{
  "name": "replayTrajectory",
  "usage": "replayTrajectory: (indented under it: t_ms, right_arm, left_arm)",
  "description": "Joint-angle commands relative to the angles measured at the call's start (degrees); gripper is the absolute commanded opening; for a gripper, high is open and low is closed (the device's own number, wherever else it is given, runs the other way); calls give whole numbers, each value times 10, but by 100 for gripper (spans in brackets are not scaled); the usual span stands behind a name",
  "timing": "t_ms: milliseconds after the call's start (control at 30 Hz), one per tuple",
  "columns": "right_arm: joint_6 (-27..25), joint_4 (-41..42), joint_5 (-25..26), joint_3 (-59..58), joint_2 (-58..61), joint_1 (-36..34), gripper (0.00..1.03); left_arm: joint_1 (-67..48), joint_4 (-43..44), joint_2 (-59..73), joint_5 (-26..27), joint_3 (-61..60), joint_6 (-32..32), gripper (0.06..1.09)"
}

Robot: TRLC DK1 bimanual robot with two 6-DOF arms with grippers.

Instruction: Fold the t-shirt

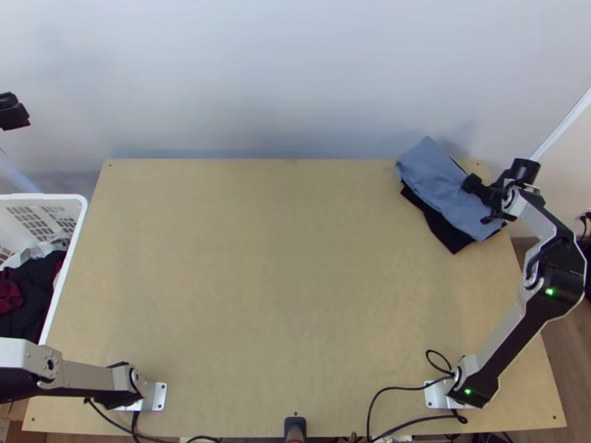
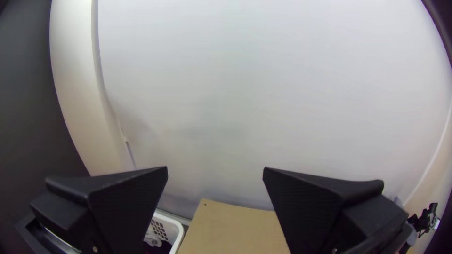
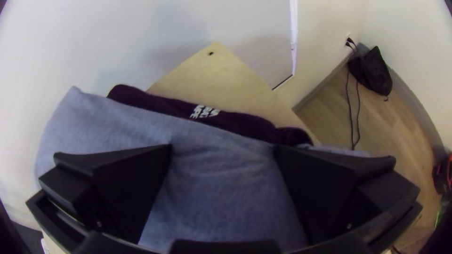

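At the table's far right corner a grey-blue t-shirt (image 1: 436,177) lies as a flat, folded bundle on dark cloth (image 1: 447,232). My right gripper (image 1: 484,201) is over its right part. From the right wrist, the gripper (image 3: 223,148) has its fingers wide apart above the grey-blue cloth (image 3: 221,202); dark purple cloth (image 3: 174,106) with white print edges out beside it. A black part of my left gripper (image 1: 11,112) shows at the upper left edge, off the table. In its wrist view the left gripper (image 2: 215,170) stands open, with nothing between its fingers.
A white basket (image 1: 66,198) holding dark and red cloth stands against the table's left side. The wooden table (image 1: 273,258) lies bare across its middle. Black cables (image 1: 399,387) run along the near edge, and a wall stands behind the far edge.
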Motion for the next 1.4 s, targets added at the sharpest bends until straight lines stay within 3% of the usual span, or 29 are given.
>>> replayTrajectory:
  t_ms: [0,200,333,533,867,1200,1367]
  right_arm:
    - [15,-5,17,3,-16,-9,99]
    - [8,48,49,13,-105,49,99]
    - [-33,63,69,35,-108,112,99]
    - [-71,63,92,73,-41,181,99]
    - [-83,3,150,185,113,188,99]
    - [-107,1,116,185,-157,185,99]
    - [-93,14,115,196,-286,179,99]
  left_arm:
    - [-4,8,3,-1,10,11,104]
    - [-4,8,4,-1,9,5,104]
    - [-4,9,-2,-1,9,3,104]
    - [1,15,-18,-2,10,3,104]
    - [20,12,-34,-2,8,3,104]
    - [26,38,-67,-2,9,-7,104]
    - [33,31,-98,-3,-2,-33,104]
